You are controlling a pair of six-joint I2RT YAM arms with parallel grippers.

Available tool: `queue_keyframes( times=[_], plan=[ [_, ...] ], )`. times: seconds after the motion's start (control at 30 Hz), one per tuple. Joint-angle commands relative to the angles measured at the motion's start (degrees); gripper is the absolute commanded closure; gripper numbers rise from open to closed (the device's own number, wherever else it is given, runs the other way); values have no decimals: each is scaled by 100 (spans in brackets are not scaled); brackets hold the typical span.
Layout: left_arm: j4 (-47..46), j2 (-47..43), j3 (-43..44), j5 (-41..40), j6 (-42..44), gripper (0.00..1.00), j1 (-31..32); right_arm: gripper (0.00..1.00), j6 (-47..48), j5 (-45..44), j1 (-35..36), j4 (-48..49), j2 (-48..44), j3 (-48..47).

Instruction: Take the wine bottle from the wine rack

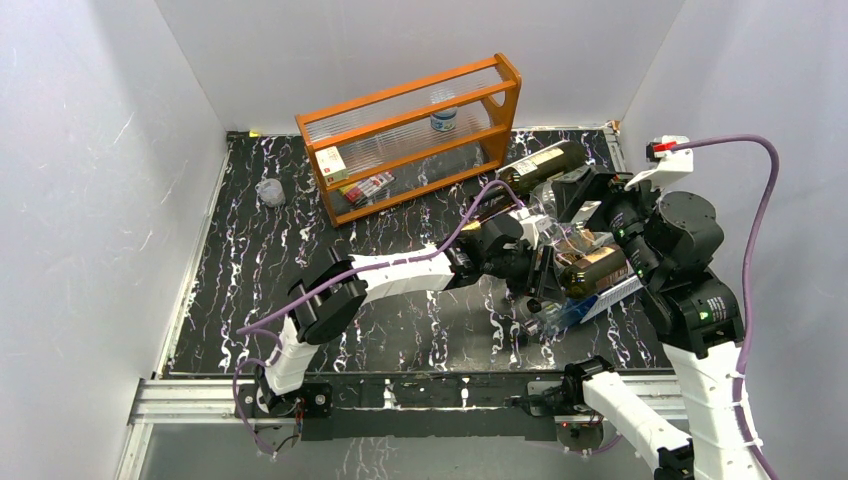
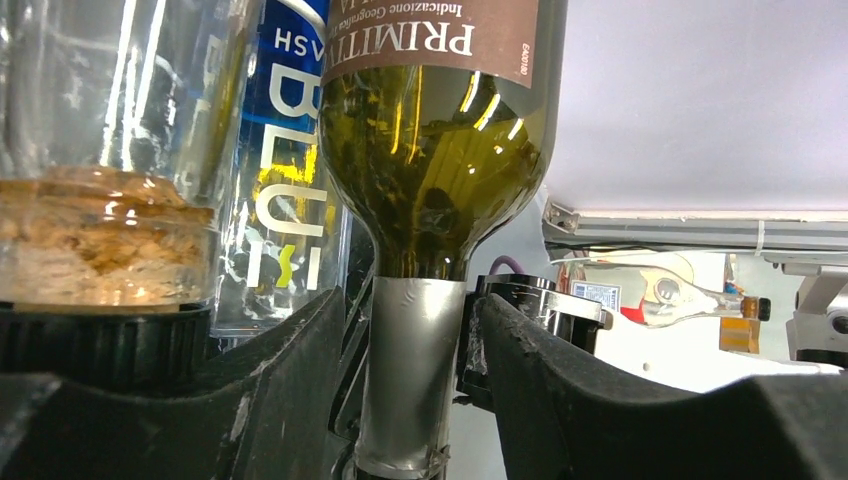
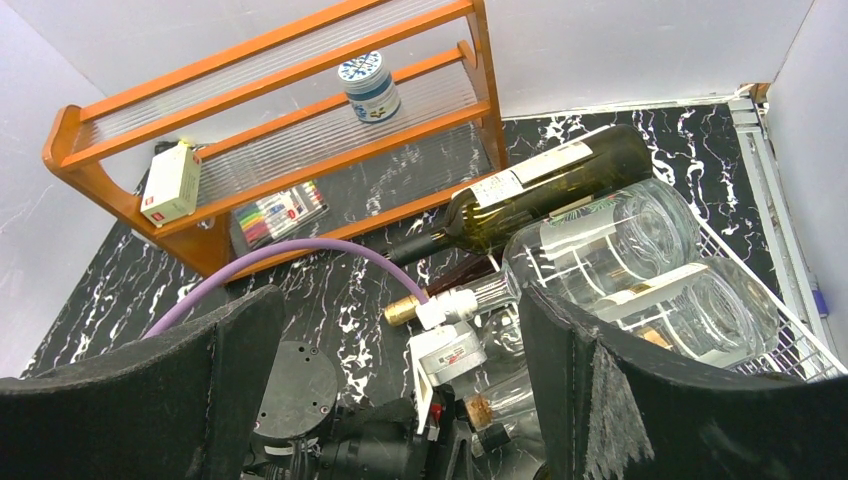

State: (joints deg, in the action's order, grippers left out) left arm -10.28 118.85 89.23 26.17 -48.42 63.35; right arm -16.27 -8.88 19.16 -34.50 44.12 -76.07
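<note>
The left end effector [image 2: 410,330] closely flanks the foil neck of the wine bottle [image 2: 440,150]; a firm grip I cannot tell. The right end effector [image 3: 400,320] stands wide apart, empty.

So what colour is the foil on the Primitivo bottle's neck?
Silver; the foil shows best in the left wrist view.
</note>
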Motion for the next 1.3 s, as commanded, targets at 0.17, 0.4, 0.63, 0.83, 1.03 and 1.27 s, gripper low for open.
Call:
queue_keyframes(
  times=[0.17,0.4,0.63,0.83,1.03,1.27],
  plan=[
    [-82,120,436,362,46,51,129,2,73,-92,18,366,-96,49],
    [-86,296,609,448,0,51,177,2,77,-120,18,345,-125,66],
    [26,30,512,168,211,60,195,2,114,-180,17,291,-157,36],
    [13,-272,333,46,249,65,195,2,112,-167,18,301,-171,30],
    [66,-597,127,-88,336,70,195,2,97,-170,18,290,-184,22],
    [20,-740,138,15,274,84,196,2,47,-123,17,337,-159,27]
  ],
)
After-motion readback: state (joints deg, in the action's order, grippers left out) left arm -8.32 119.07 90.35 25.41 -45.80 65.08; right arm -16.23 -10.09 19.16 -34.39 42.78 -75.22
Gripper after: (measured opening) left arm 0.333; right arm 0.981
